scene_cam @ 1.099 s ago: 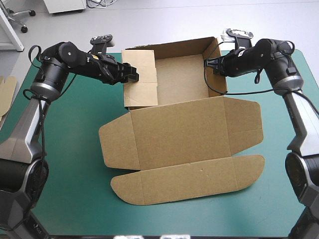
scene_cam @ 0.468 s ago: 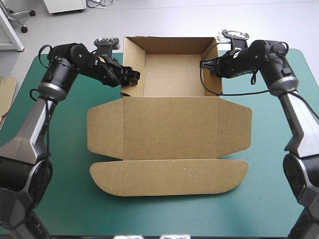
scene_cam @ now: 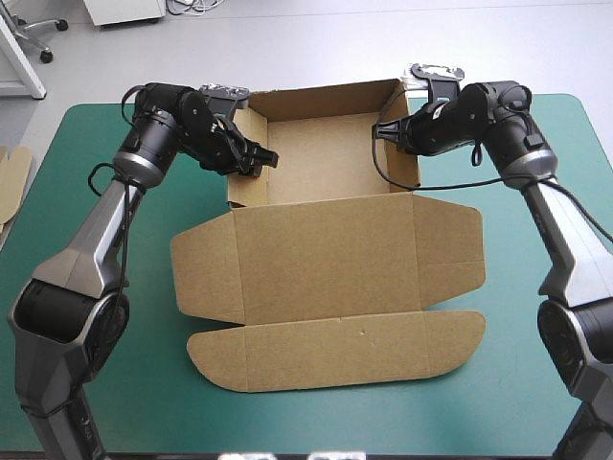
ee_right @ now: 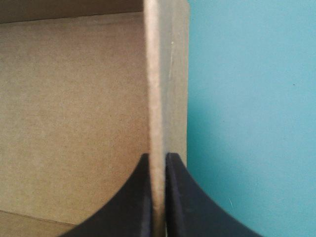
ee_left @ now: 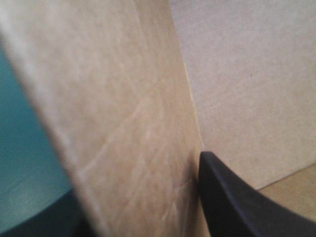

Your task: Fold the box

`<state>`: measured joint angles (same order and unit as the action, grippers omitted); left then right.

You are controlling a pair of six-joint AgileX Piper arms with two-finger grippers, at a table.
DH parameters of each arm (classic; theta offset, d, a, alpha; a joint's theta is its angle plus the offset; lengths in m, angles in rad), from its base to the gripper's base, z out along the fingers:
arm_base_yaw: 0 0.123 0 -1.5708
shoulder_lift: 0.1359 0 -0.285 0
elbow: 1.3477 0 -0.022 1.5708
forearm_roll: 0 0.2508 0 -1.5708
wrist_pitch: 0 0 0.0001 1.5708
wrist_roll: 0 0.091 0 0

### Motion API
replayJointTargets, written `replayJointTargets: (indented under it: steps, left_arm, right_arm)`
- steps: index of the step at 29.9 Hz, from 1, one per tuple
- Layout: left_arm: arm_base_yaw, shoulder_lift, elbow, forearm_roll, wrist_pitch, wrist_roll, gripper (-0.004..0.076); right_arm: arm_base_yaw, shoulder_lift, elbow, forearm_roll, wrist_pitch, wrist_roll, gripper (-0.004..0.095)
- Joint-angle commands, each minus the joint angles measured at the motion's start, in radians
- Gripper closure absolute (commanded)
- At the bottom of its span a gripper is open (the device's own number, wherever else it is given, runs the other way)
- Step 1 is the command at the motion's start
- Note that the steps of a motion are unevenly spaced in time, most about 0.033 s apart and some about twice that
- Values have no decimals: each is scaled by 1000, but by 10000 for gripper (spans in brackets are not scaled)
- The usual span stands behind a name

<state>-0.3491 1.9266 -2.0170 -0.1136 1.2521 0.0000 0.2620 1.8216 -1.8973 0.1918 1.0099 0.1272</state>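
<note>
table (scene_cam: 154,281): right claw pinches box (scene_cam: 326,168) wall

Left wrist view: the box (ee_left: 123,123) wall is so close it's a blur, hiding one side of the left gripper (ee_left: 143,217). That spare board (scene_cam: 11,177) beside the table (scene_cam: 124,383) is cut by the picture's edge.

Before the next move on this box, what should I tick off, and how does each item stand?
1. Right tool shut on the brown cardboard box's right side wall: ok.
2. Left tool shut on the left side wall: not yet.
3. Both side walls raised: ok.
4. Lid panel sticking out above the teal-green table cover: ok.
5. Side flaps fully tucked in: cannot tell.
</note>
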Motion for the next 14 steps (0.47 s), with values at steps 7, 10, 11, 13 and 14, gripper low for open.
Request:
replayJointTargets:
  steps: [7,10,11,13,14]
  left_arm:
    - [-31,-23,-33,126,37,-71,470]
    - [-31,-11,-33,128,37,-92,521]
    - [-31,-7,-33,126,37,-94,544]
    - [-33,3,-33,129,37,-94,587]
    - [-33,9,-33,129,37,-94,609]
  right_arm:
    - [5,-34,-35,9,-11,29,926]
    - [7,-13,-35,9,36,29,926]
    - [10,-6,-35,2,50,29,926]
    - [23,6,-35,-25,65,25,926]
    - [32,12,-35,-40,70,25,926]
